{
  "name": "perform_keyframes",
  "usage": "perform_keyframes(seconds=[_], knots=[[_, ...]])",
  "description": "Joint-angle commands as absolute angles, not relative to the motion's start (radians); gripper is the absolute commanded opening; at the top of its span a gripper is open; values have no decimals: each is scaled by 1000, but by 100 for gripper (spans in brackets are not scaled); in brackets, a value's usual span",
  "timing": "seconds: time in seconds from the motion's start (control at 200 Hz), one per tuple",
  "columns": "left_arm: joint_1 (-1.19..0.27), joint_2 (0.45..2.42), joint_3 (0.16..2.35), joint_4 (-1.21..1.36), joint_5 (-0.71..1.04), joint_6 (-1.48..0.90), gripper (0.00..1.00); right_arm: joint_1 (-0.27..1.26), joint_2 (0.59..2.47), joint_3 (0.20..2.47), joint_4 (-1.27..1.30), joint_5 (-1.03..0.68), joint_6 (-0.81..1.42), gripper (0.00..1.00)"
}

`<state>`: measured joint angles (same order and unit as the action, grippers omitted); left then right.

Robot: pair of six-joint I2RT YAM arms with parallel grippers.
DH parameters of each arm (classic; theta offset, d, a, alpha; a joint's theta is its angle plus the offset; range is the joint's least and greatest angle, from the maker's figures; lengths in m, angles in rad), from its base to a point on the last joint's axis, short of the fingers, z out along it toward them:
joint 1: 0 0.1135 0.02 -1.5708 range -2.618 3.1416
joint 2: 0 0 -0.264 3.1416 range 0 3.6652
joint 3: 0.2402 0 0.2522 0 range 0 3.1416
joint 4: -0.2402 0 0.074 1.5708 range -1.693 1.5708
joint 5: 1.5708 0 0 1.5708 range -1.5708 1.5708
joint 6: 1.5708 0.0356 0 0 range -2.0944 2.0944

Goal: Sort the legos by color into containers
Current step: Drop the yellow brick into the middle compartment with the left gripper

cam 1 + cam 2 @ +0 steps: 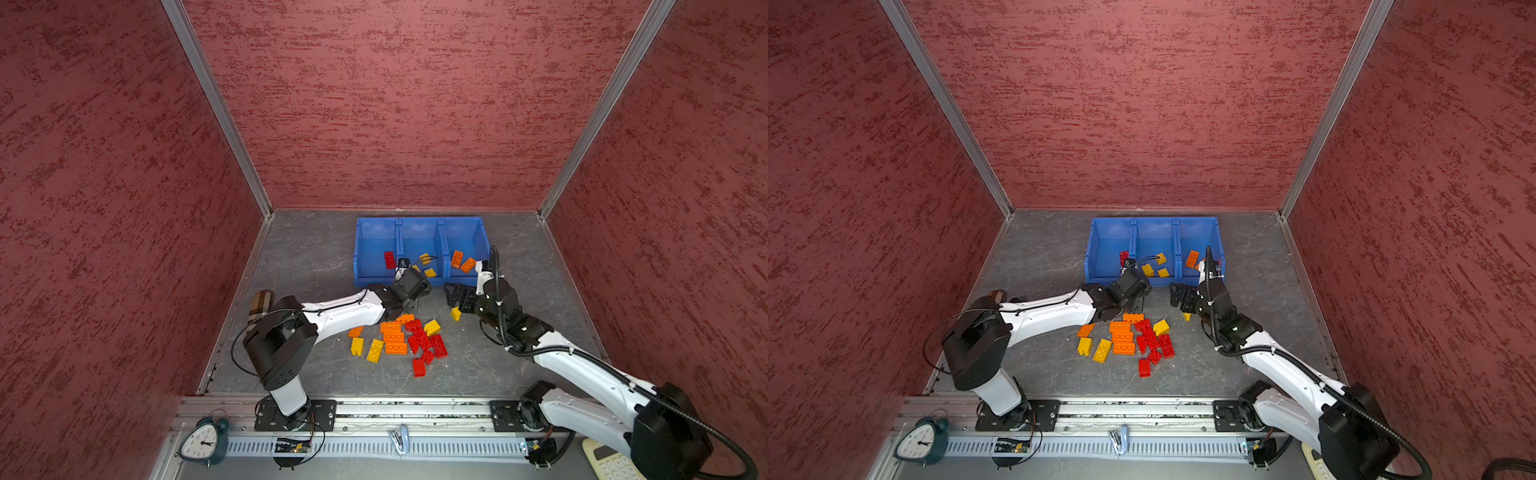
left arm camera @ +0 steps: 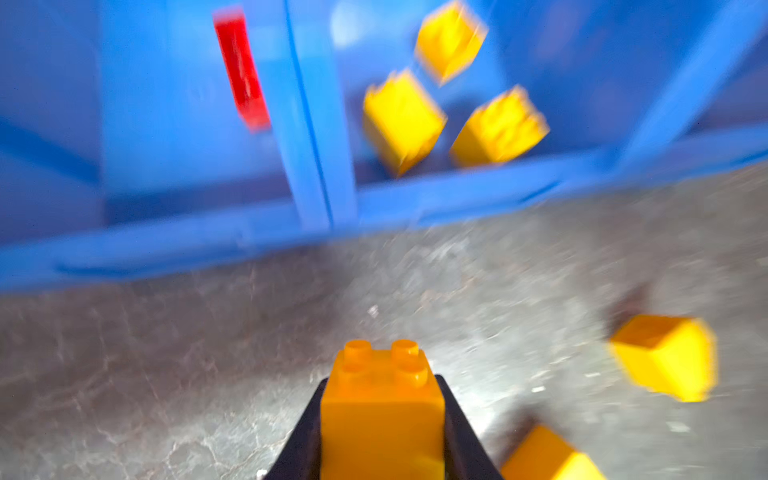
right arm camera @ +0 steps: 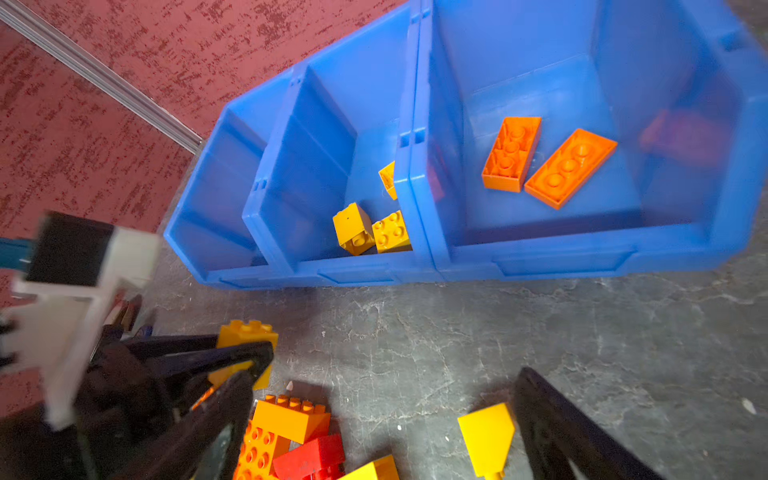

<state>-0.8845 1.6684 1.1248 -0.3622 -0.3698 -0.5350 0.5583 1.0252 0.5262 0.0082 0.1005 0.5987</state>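
My left gripper (image 2: 382,384) is shut on a yellow brick (image 2: 382,415), held just above the floor in front of the containers (image 1: 376,280) and at the far edge of the pile of legos (image 1: 399,336). In the right wrist view that brick (image 3: 247,334) shows between the left fingers. My right gripper (image 3: 384,378) stands open over the floor, with a loose yellow brick (image 3: 486,436) beside one finger. The left bin holds a red brick (image 1: 389,259), the middle bin yellow bricks (image 1: 430,272), and the right bin two orange bricks (image 3: 540,162).
Red walls close in the floor on three sides. A brown cylinder (image 1: 259,303) lies by the left wall behind the left arm. On the front rail sit a clock (image 1: 203,442), a stapler (image 1: 399,440) and a calculator (image 1: 602,457).
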Motion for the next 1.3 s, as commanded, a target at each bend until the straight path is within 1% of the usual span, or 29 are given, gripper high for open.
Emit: perform_keyframes(seconds=[0.0,0.175,0.331,0.591,0.761,0.962,1.022,1.222,1.292], knots=[[-873,1683,1207,-227,-393,-428,29,552,1010,511,36,154,640,99],[-833,1863,1434,-237,-432,-279,29,551,1000,499,20,183,684,99],[-787,1996,1582,-223,-402,-199,29,552,981,486,5,208,728,99],[-734,2157,1754,-235,-432,-156,30,552,952,466,-16,257,760,99],[-707,2234,1831,-261,-398,-177,31,552,934,460,-14,255,749,99],[-688,2296,1920,-324,-361,-231,34,551,931,471,-28,252,719,99],[-689,2302,1933,-329,-354,-238,38,552,932,472,-27,247,717,99],[-692,2291,1939,-319,-300,-250,55,552,943,475,-21,238,718,99],[-694,2280,1939,-321,-288,-252,59,551,946,475,-23,236,717,99]])
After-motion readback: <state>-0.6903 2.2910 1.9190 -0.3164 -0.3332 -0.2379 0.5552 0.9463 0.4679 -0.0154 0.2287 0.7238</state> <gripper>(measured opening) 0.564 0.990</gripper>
